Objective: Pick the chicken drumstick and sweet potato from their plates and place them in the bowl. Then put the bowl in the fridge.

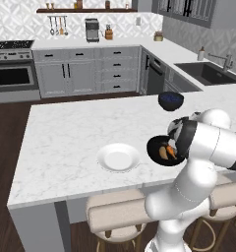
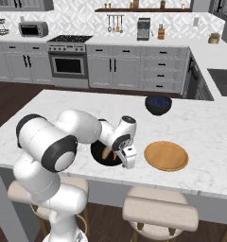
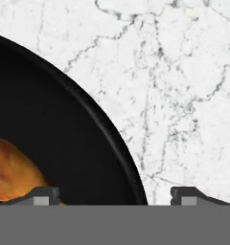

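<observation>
A white marble island counter (image 1: 66,133) fills the foreground of a grey-cabinet kitchen, with a stove on the back wall and stools beneath the counter's near edge. The black bowl (image 3: 64,143) stands on the marble near that edge; the white plate (image 1: 118,158) lies just to one side of it, the orange-tan plate (image 2: 166,155) to the other, and a dark blue bowl (image 2: 158,105) sits farther back. Inside the black bowl lie the sweet potato (image 1: 162,153) and the chicken drumstick (image 1: 170,150); their long axes are too small to judge. The arm folds low, its gripper (image 3: 116,195) pointing down astride the bowl's rim, jaws spread wide, one fingertip inside the bowl, one outside, holding nothing.
</observation>
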Motion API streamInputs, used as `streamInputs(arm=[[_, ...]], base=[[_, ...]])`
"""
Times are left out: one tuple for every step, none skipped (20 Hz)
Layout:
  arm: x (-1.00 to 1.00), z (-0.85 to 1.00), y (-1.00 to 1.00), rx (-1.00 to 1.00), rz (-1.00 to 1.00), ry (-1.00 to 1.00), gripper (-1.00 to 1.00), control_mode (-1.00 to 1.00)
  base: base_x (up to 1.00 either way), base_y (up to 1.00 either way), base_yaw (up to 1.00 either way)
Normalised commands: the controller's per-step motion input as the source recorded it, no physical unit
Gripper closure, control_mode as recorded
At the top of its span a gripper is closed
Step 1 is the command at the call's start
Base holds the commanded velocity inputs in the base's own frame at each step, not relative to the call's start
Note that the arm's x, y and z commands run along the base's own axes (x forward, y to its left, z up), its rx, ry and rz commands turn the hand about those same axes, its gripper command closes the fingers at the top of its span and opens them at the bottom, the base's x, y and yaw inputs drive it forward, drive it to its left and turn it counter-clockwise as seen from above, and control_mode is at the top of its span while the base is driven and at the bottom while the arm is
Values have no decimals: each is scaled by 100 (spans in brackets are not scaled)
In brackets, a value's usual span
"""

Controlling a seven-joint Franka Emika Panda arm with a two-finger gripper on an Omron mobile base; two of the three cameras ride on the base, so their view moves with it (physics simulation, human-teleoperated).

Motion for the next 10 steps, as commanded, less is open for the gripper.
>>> streamInputs(arm=[[14, -31, 14, 0, 0, 0, 100, -100], [12, -28, 9, 0, 0, 0, 100, -100], [11, -29, 9, 0, 0, 0, 100, -100], [8, -25, 7, 0, 0, 0, 100, -100], [10, -20, 4, 0, 0, 0, 100, -100], [12, -11, 2, 0, 0, 0, 100, -100], [15, -1, 0, 0, 0, 2, 100, -100], [24, 0, 0, 0, 0, 6, 100, -100], [29, 0, 4, 0, -1, 0, 100, -100], [0, 0, 9, 0, -10, 0, 100, -100]], base=[[0, 0, 0], [0, 0, 0], [0, 0, 0], [0, 0, 0], [0, 0, 0], [0, 0, 0], [0, 0, 0], [0, 0, 0], [0, 0, 0], [0, 0, 0]])
